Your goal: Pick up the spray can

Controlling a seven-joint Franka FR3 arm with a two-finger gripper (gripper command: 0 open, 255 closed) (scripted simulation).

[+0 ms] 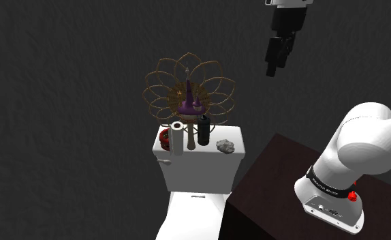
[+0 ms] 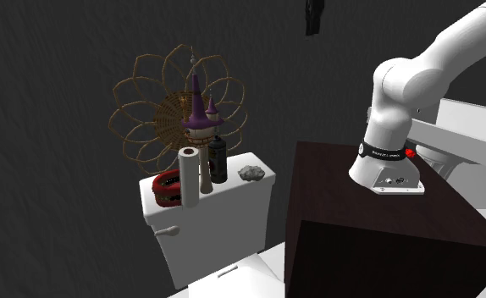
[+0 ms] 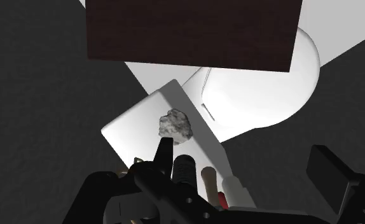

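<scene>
tank lid (image 1: 195, 149) w/ spray can (image 1: 203, 129), roll (image 1: 178, 138), lump (image 1: 225, 145)

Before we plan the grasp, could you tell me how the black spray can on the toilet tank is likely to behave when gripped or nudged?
The spray can stands tall and narrow on the tank lid, so a sideways nudge would probably tip it. Being round, it would likely roll once down. Its smooth dark wall looks rigid, perhaps slippery.
</scene>
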